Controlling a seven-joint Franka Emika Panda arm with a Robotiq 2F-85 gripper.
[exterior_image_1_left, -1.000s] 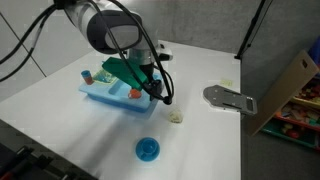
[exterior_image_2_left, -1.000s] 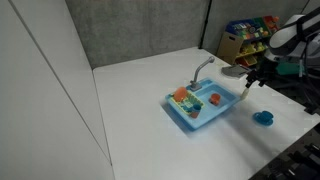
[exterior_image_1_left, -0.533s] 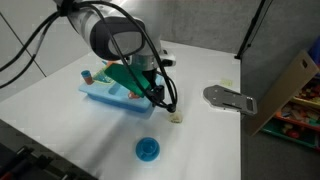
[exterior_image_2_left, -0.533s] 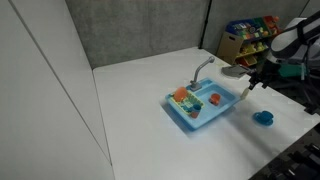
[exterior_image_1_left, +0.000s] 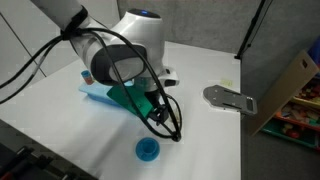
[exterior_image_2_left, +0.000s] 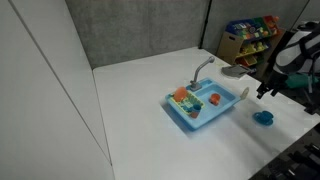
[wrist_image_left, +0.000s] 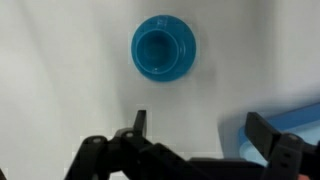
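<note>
One gripper (wrist_image_left: 203, 138): jaws wide apart, holding nothing, hovering above the tabletop (wrist_image_left: 60, 90).
Blue cup (wrist_image_left: 163, 48): upright on the tabletop, near the gripper, untouched.
Toy sink (exterior_image_2_left: 200, 108): blue, on the tabletop, toys inside.

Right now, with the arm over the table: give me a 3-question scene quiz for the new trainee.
1. True or false: the gripper holds the blue cup.
2. The blue cup stands: A) on the white table, B) on a shelf, C) inside a box.
3. What holds the small coloured toys?
Key: 1 false: the jaws are open and the cup is apart from them. 2 A. 3 the blue toy sink.
</note>
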